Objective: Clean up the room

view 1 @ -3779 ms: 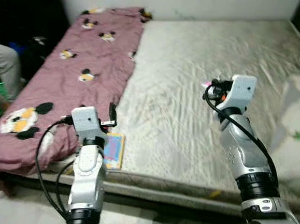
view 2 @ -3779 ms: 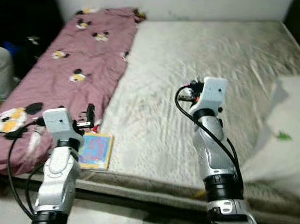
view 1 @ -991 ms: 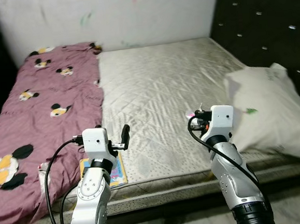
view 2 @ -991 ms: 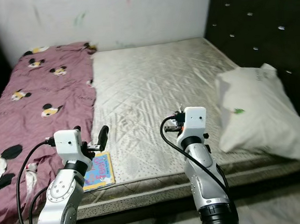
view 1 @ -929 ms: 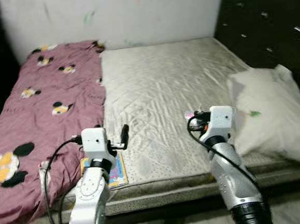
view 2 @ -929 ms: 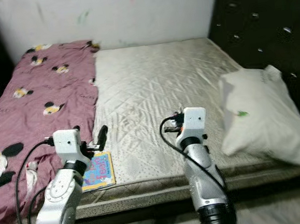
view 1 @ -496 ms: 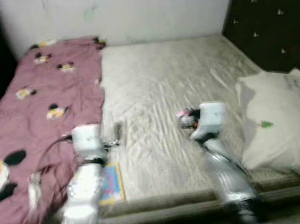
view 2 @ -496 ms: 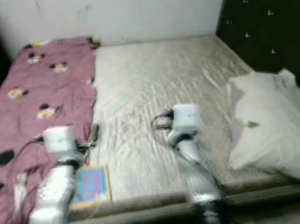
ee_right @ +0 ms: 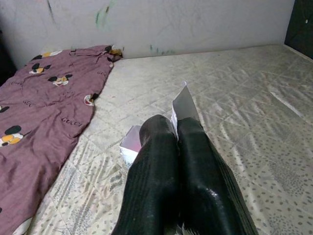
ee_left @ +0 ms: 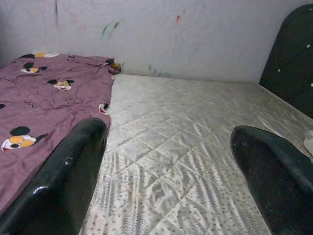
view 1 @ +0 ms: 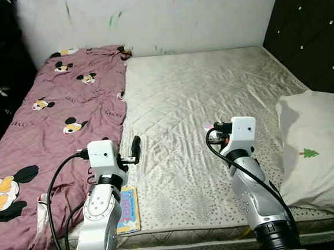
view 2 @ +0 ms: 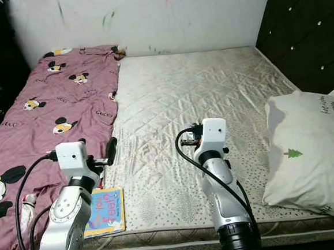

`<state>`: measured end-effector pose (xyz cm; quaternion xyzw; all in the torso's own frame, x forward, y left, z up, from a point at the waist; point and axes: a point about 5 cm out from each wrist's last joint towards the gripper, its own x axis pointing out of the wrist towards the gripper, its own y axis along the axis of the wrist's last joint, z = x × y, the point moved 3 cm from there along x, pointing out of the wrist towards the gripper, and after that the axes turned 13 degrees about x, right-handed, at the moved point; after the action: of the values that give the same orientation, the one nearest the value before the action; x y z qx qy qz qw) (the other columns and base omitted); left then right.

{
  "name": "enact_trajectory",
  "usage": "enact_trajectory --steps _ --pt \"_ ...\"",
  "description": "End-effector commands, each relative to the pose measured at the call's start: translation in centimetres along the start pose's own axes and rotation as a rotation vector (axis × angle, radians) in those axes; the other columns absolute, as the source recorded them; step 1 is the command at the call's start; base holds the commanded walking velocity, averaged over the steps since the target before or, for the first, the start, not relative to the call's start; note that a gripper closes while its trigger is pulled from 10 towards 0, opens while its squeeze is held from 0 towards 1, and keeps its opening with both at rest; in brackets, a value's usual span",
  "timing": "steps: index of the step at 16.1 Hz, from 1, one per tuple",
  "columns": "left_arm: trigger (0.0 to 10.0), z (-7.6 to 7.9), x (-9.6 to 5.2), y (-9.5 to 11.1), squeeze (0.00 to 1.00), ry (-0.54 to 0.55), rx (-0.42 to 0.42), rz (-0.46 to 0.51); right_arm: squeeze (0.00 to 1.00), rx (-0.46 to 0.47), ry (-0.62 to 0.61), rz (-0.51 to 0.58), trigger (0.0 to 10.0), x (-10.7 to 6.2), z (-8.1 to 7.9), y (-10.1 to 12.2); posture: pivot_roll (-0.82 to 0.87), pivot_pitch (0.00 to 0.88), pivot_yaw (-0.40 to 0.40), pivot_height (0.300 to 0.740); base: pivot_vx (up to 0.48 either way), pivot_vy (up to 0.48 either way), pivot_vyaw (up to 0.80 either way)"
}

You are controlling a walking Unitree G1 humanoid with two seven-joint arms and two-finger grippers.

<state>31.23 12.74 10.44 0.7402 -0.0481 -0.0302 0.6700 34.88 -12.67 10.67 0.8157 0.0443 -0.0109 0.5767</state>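
1. Your bare quilted beige mattress (view 1: 200, 99) carries a mauve cartoon-mouse blanket (view 1: 56, 116) left, "GUCCI" printed.
2. Colourful thin book (view 2: 104, 211) lies near-left; white tree-print pillow (view 1: 316, 148) right.
3. Left gripper (ee_left: 166, 161) fingers wide; right gripper (ee_right: 178, 129) pinches a white paper scrap (ee_right: 182, 103).

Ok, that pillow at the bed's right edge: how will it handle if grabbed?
The pillow looks plump and soft, so it will probably sag and fold around a pinch. Likely light for its bulk. It overhangs the mattress edge, so a push might slide it off.

silver jointed arms (view 1: 99, 217); white wrist boxes; looping black cables; black fingers (ee_left: 63, 181)
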Motion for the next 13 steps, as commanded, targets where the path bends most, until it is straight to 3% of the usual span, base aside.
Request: enact_trajectory --steps 1,13 --pt "10.0 -0.07 -0.03 0.02 0.00 0.004 0.004 -0.005 0.00 -0.001 0.005 0.004 10.0 0.09 -0.17 0.05 -0.06 0.000 0.021 0.740 0.000 0.480 0.00" --pt "10.0 -0.05 -0.09 -0.14 0.00 0.008 0.005 -0.015 0.00 -0.025 0.014 -0.011 10.0 -0.01 -0.21 -0.23 -0.06 0.000 0.019 0.740 0.000 0.480 0.00"
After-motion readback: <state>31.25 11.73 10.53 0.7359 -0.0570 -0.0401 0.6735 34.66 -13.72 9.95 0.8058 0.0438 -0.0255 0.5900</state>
